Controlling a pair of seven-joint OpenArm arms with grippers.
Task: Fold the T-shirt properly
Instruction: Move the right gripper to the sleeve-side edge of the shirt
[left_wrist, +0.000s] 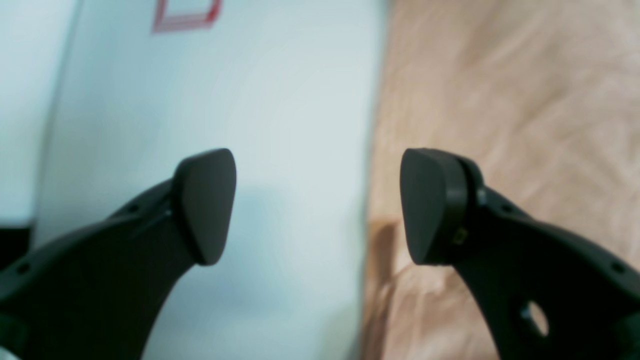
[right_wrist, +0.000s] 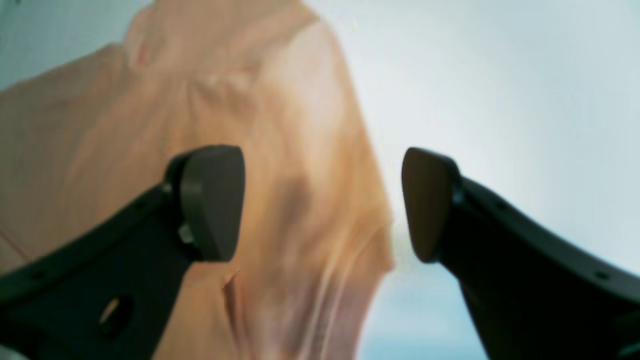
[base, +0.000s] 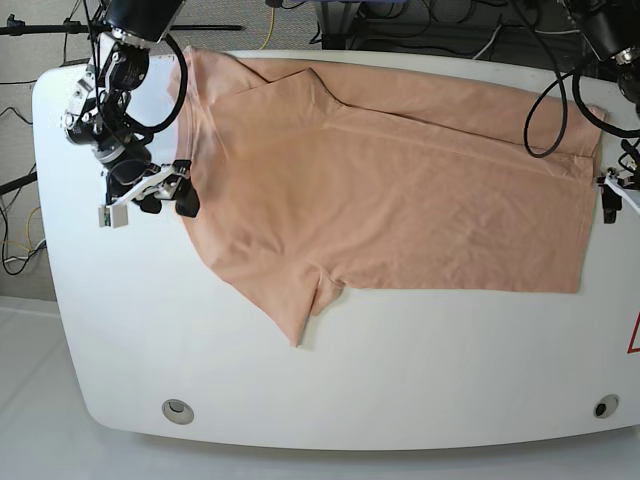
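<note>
The peach T-shirt (base: 400, 190) lies flat and wrinkled across the white table (base: 130, 330), neck end to the left and hem to the right. One sleeve (base: 300, 305) points toward the front edge. My right gripper (base: 168, 203) is open at the shirt's left edge. In the right wrist view the right gripper (right_wrist: 322, 205) is empty and its jaws straddle the edge of the shirt (right_wrist: 100, 125). My left gripper (base: 610, 200) is at the hem's right edge. In the left wrist view the left gripper (left_wrist: 320, 207) is open and empty, with the shirt (left_wrist: 500, 125) under its right finger.
A red mark (base: 635, 335) is on the table at the right edge and also shows in the left wrist view (left_wrist: 185, 15). Two round holes (base: 178, 408) sit near the front corners. Cables (base: 545, 100) hang over the shirt's far right.
</note>
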